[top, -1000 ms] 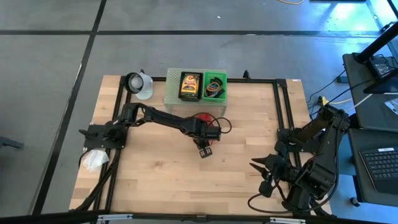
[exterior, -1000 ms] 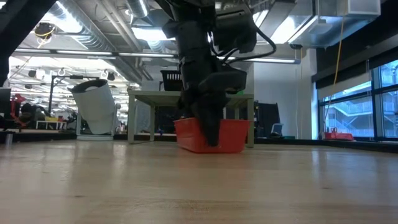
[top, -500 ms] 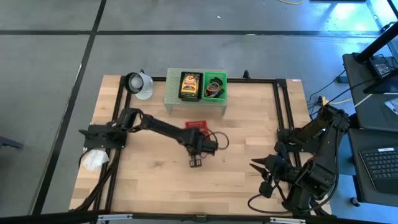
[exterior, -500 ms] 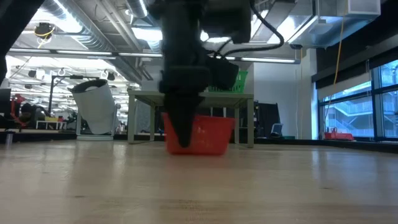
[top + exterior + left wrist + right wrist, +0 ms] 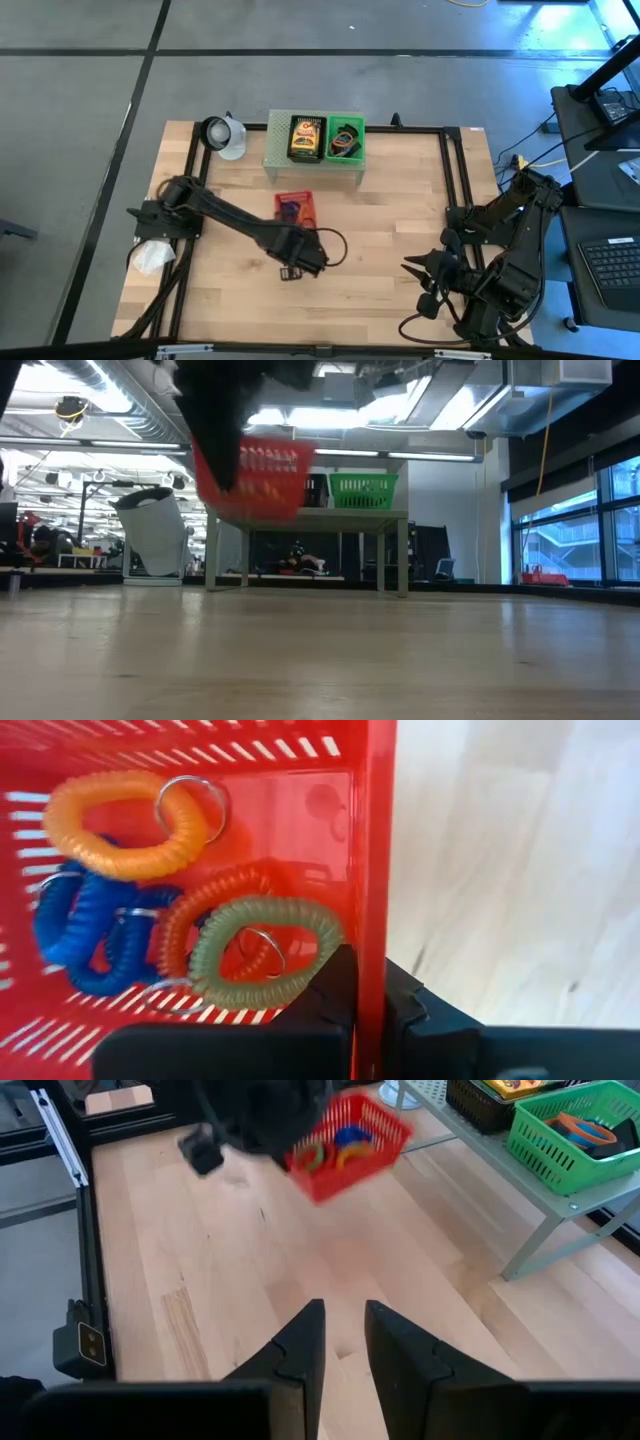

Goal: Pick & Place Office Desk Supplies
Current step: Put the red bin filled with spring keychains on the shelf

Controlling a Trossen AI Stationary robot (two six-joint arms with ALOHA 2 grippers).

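— Fingers (image 5: 372, 1010) of the left gripper (image 5: 292, 262) are clamped on one wall of the red basket (image 5: 295, 207), one inside and one outside. Can you see it off the table (image 5: 390, 230)?

— Yes: from table height the basket hangs in the air, blurred, with the arm a dark smear in front of it.

— What's inside?

— Coiled loops: an orange loop (image 5: 125, 825), a blue loop (image 5: 85, 935), a green loop (image 5: 265, 950), with another orange one partly under it. From above they are only specks.

— And the rest?

— On the green shelf (image 5: 280, 158) sit a dark tray holding a yellow box (image 5: 306, 138) and a green basket (image 5: 347, 139); its contents are hard to make out.

— The right gripper (image 5: 343, 1342)?

— Parked at the table's right edge, fingers slightly apart, holding nothing.
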